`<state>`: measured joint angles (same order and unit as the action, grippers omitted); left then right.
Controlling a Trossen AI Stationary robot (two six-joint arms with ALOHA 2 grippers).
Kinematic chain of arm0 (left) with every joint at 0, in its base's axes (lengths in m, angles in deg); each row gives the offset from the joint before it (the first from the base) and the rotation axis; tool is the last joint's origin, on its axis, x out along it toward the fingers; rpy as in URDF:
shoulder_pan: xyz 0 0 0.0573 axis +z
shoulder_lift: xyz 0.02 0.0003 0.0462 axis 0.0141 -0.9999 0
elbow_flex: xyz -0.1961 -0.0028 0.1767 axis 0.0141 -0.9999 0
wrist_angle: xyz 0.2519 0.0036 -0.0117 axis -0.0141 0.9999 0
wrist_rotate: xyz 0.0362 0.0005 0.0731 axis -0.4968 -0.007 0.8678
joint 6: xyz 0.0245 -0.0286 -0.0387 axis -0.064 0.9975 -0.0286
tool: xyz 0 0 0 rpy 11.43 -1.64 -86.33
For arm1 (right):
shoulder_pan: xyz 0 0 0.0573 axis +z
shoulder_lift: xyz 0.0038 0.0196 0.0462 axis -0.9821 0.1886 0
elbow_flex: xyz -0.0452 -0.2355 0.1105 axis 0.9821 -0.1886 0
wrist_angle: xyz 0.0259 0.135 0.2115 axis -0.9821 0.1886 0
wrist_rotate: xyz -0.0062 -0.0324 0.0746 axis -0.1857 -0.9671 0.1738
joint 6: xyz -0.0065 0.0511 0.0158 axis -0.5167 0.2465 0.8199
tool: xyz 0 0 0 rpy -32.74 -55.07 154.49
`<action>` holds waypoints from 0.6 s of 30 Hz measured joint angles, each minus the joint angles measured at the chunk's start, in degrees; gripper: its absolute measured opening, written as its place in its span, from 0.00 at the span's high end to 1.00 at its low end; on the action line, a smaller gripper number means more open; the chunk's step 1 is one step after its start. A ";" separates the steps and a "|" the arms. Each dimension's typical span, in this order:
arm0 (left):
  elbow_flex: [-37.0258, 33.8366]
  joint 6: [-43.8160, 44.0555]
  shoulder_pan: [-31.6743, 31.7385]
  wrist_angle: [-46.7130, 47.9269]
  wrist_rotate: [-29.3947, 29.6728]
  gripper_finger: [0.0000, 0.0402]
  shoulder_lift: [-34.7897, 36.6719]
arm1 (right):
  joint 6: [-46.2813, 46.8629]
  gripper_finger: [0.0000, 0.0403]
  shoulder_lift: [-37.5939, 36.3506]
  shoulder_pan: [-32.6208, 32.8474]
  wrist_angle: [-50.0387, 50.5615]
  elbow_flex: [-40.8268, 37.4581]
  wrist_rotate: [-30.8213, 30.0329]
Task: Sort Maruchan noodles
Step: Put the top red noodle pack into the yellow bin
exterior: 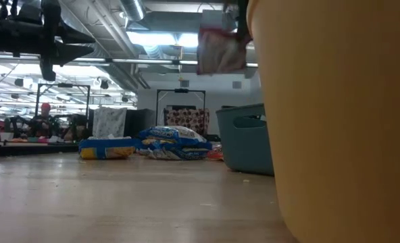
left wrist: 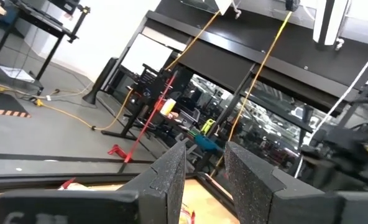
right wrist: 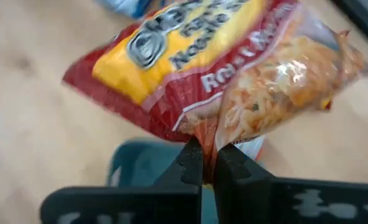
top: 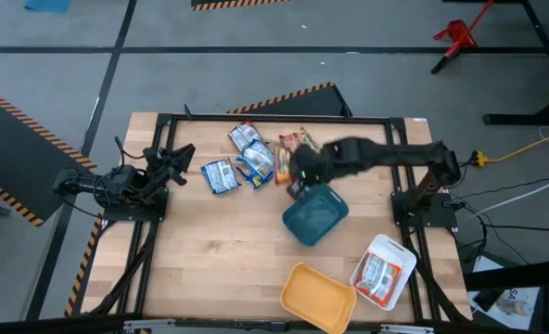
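Right wrist view: a red-and-yellow noodle packet (right wrist: 221, 81) hangs pinched by its edge in the fully closed right gripper (right wrist: 202, 163), lifted clear so it can be carried to a tray.

The teal tray (right wrist: 140, 165) shows right under it here; the high view shows the blue packets (top: 239, 162) left on the table, the orange tray (top: 316, 299), and the left gripper (top: 175, 165) waiting empty, jaws partly open, at the left edge.

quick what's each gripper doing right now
Left gripper: parted, empty, parked at the table's left edge.
Right gripper: shut on a red-and-yellow packet, above the teal tray.
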<state>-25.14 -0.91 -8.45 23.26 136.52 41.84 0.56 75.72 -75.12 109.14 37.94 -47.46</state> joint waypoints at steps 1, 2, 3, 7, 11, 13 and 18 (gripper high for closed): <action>0.00 0.00 0.00 -0.01 -0.04 0.73 0.01 | 1.26 1.00 0.00 2.25 1.52 1.29 -0.24; 0.00 0.01 0.00 -0.02 -0.01 0.73 0.00 | 2.13 1.00 0.00 4.41 2.34 2.43 -0.48; 0.00 0.02 0.00 -0.02 -0.01 0.73 0.02 | 2.98 1.00 -0.02 6.76 2.72 3.34 -0.68; 0.00 0.05 0.00 -0.02 -0.24 0.73 0.00 | 7.26 1.00 0.00 16.33 4.20 4.92 -1.75; 0.00 0.07 0.00 -0.04 -2.31 0.73 0.00 | 10.09 1.00 0.04 26.36 4.16 4.96 -4.79; 0.00 0.09 0.00 -0.04 -4.18 0.73 0.00 | 12.55 1.00 0.29 30.97 4.08 4.98 -6.92; 0.00 0.13 0.00 -0.09 -7.12 0.73 0.00 | 17.83 1.00 1.27 40.16 4.01 4.60 -10.20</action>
<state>-25.14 -0.78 -8.45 23.18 129.40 41.84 18.39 76.99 -34.96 113.15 42.54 -57.66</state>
